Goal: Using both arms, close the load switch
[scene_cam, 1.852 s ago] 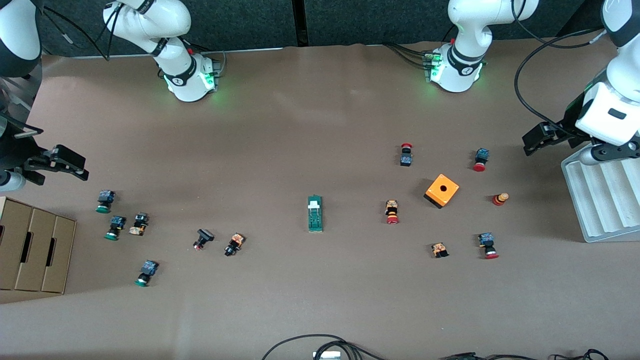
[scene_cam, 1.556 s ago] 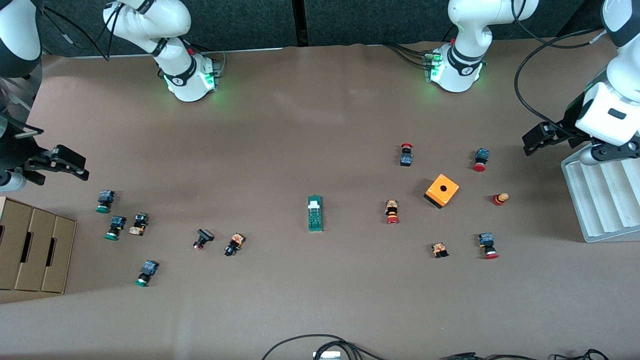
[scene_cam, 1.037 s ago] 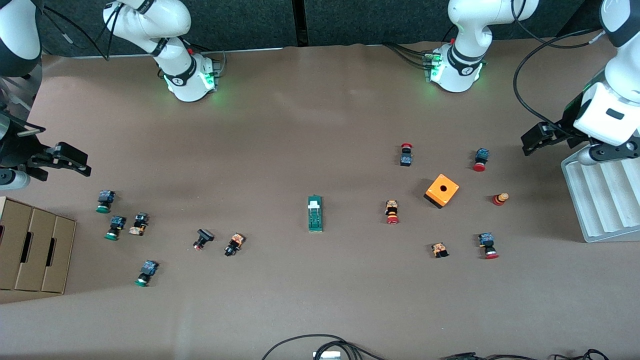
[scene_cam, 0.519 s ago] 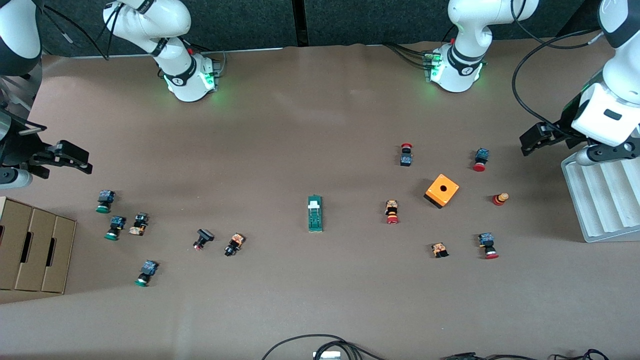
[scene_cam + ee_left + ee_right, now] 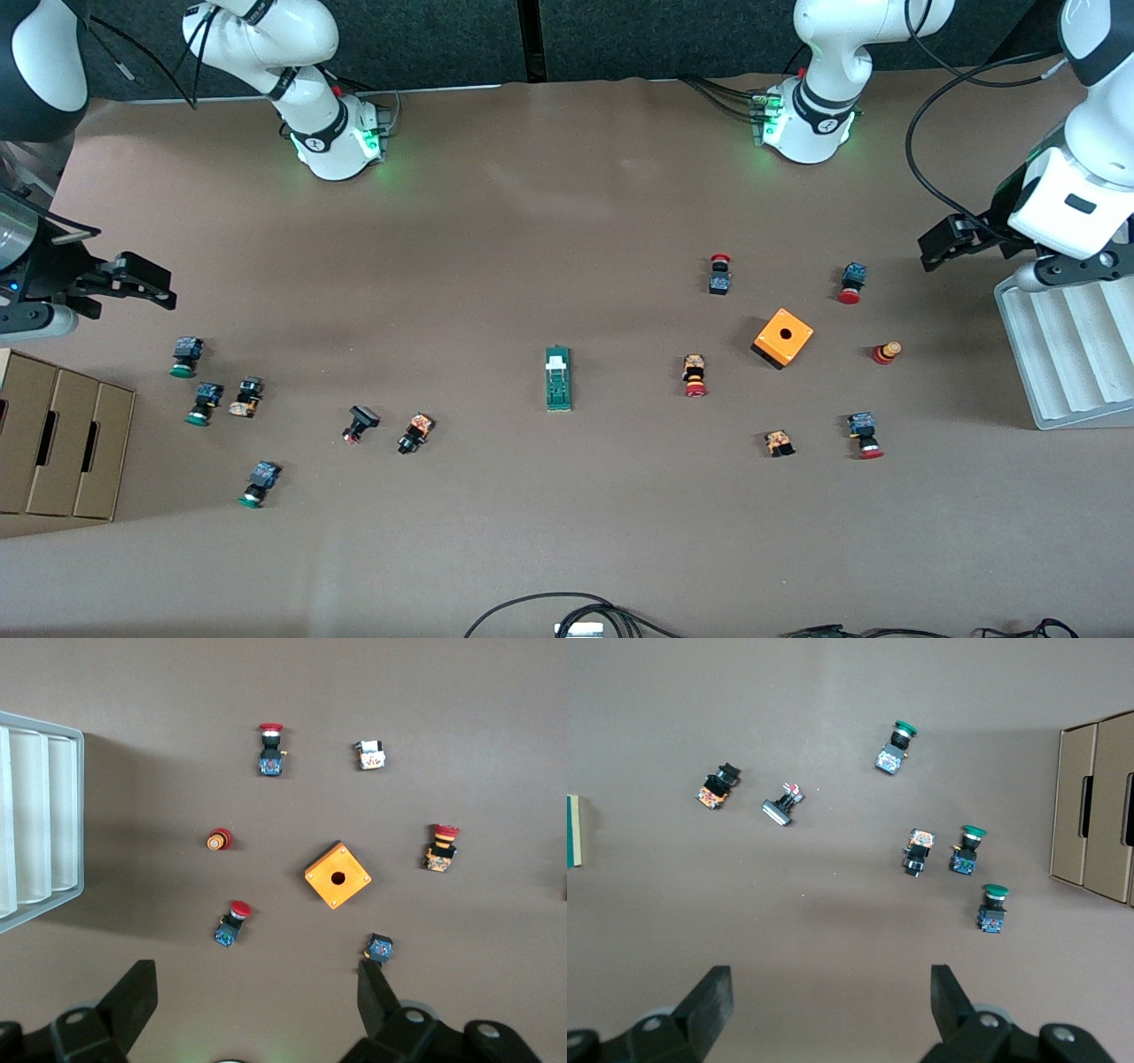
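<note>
The load switch (image 5: 558,378), a narrow green block with a white sliding piece, lies flat at the table's middle. Only its green end shows at the edge of the right wrist view (image 5: 572,830), and it is out of the left wrist view. My right gripper (image 5: 142,282) is open and empty in the air at the right arm's end of the table, above green-capped push buttons (image 5: 830,979). My left gripper (image 5: 939,244) is open and empty in the air at the left arm's end, beside the grey tray (image 5: 255,979). Both are well apart from the switch.
An orange cube with a hole (image 5: 783,338) and several red-capped push buttons lie toward the left arm's end. A grey ribbed tray (image 5: 1063,354) stands at that end. Green-capped and black buttons lie toward the right arm's end, near cardboard boxes (image 5: 62,443).
The right gripper has shifted a little toward the table's middle. The left gripper has drifted slightly away from the tray. The switch and buttons have not moved.
</note>
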Robot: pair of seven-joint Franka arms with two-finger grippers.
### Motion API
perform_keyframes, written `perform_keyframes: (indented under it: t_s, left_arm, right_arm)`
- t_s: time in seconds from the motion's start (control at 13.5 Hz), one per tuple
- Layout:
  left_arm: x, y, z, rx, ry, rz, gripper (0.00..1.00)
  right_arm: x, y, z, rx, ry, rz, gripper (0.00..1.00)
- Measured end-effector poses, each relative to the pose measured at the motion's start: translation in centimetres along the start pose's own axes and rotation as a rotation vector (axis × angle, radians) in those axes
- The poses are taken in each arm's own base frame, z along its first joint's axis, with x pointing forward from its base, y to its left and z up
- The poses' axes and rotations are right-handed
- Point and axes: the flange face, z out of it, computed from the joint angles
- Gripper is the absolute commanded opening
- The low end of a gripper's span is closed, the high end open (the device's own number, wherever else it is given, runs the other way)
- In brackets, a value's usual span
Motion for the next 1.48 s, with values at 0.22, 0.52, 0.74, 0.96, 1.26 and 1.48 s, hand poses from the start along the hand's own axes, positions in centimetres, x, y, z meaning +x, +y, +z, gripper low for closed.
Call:
perform_keyframes:
  t_s: [0.22, 0.52, 0.74, 0.96, 1.26, 1.48]
  left_arm:
    - [0.1, 0.0, 0.4, 0.002, -0.012, 0.001, 1.0]
    - [0.3, 0.1, 0.5, 0.002, -0.015, 0.001, 1.0]
    - [0.4, 0.1, 0.5, 0.001, -0.015, 0.001, 1.0]
    - [0.4, 0.1, 0.5, 0.001, -0.015, 0.001, 1.0]
    - [0.4, 0.5, 0.6, 0.001, -0.016, 0.009, 1.0]
    - [0.0, 2.4, 0.7, -0.004, -0.018, 0.043, 1.0]
  right_arm:
    - [0.0, 0.1, 0.0, 0.0, 0.0, 0.002, 0.99]
    - [0.0, 0.3, 0.0, 0.0, 0.0, 0.004, 0.99]
    - [0.0, 0.4, 0.1, 0.0, -0.002, 0.008, 0.99]
    - [0.0, 0.4, 0.3, 0.001, -0.006, 0.007, 0.99]
    - [0.1, 0.2, 0.4, 0.001, -0.008, 0.003, 0.99]
    - [0.5, -0.3, 1.4, 0.012, -0.025, -0.004, 0.99]
